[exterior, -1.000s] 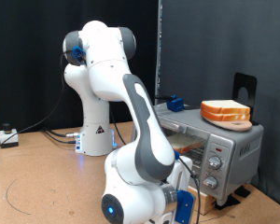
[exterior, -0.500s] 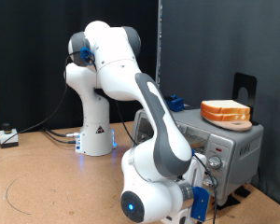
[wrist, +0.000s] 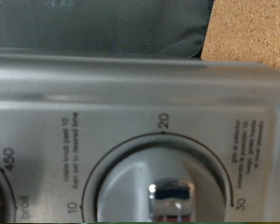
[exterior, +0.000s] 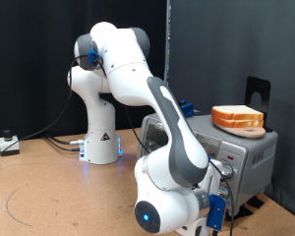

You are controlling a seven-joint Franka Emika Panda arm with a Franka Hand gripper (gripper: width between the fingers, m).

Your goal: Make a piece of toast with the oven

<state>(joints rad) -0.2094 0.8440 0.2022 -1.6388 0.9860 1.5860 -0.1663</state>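
The silver-grey oven (exterior: 248, 155) stands at the exterior view's right, and my arm covers its glass door. A thick pile of bread slices (exterior: 238, 118) lies on its top. The single piece of toast is hidden. My gripper (exterior: 216, 208) is low in front of the oven's knob panel, and its fingers do not show clearly. The wrist view is filled by the panel (wrist: 140, 93) and a round timer knob (wrist: 173, 191) marked 10, 20 and 30, very close. No fingertips show there.
The arm's white base (exterior: 101, 143) stands at the back on the brown table (exterior: 49, 197). Cables and a small light grey box (exterior: 8, 145) lie at the exterior view's left. A black bracket (exterior: 258, 93) and a blue object (exterior: 185, 106) sit on top of the oven, at its back.
My arm has swung towards the exterior view's right, carrying the gripper from in front of the oven door to the knob panel. The door is now covered.
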